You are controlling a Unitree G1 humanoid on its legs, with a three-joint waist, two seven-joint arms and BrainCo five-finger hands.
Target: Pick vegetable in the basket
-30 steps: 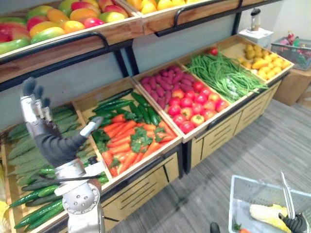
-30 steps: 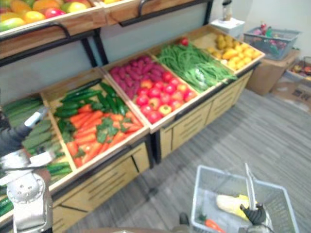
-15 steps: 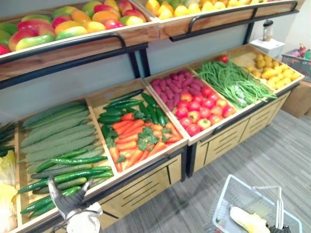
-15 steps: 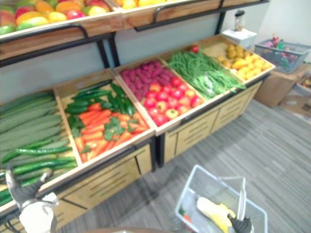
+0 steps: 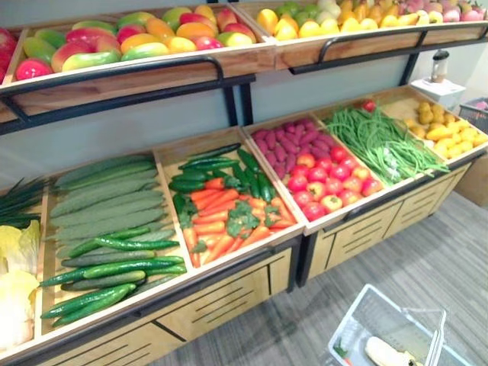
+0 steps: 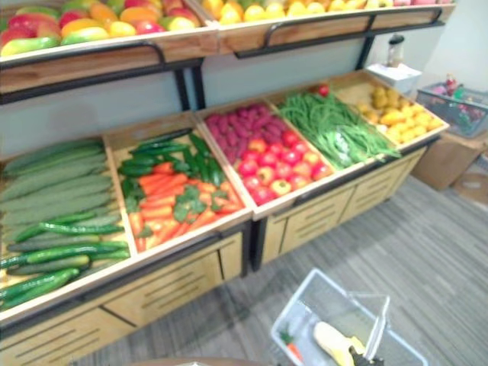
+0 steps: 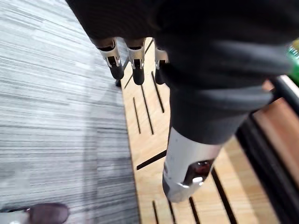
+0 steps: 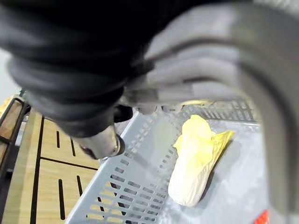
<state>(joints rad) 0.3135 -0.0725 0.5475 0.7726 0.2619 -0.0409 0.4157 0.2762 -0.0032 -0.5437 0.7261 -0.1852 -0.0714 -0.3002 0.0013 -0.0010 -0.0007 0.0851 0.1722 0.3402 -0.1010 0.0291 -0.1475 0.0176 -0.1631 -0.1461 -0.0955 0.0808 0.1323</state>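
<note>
Moved: the left hand, raised before the cucumbers a second ago and then half sunk below the frame, has dropped to the robot's side. The head camera has tipped up too, so the stand [image 5: 221, 297] sits lower and the fruit shelf [image 5: 152, 65] shows more. That shift is the camera's, not the produce's.
Left hand [image 7: 137, 60]: hangs beside the stand's slotted wooden front, above the floor. Its fingers [image 7: 114, 63] are straight and slack, holding nothing.
Right hand [image 8: 187, 70]: fingers curled round the basket's handle [image 8: 275, 140], carrying it low on the robot's right.
Basket [image 6: 297, 309]: over the grey floor, well apart from the bins. A pale cabbage [image 8: 196, 158] lies in it, with a carrot [image 6: 292, 351] near one corner.
Vegetables on the stand: cucumbers [image 5: 114, 271] in the left bin, carrots [image 5: 221, 225] in the next, then tomatoes [image 5: 328, 183] with purple tubers [image 5: 286, 141] behind, then beans [image 5: 381, 141].
Meaning: the left arm's retreat with nothing in its fingers reads as a reach finished or given up. No vegetable is on its way to the basket.
Step in hand: likely a pause between picks, or a turn toward another bin.
Next move needs: the left hand raised again over a bin, and the basket brought nearer the stand so the drop is short.
Risk: the basket hangs from one handle and may swing or tilt as the robot steps.
</note>
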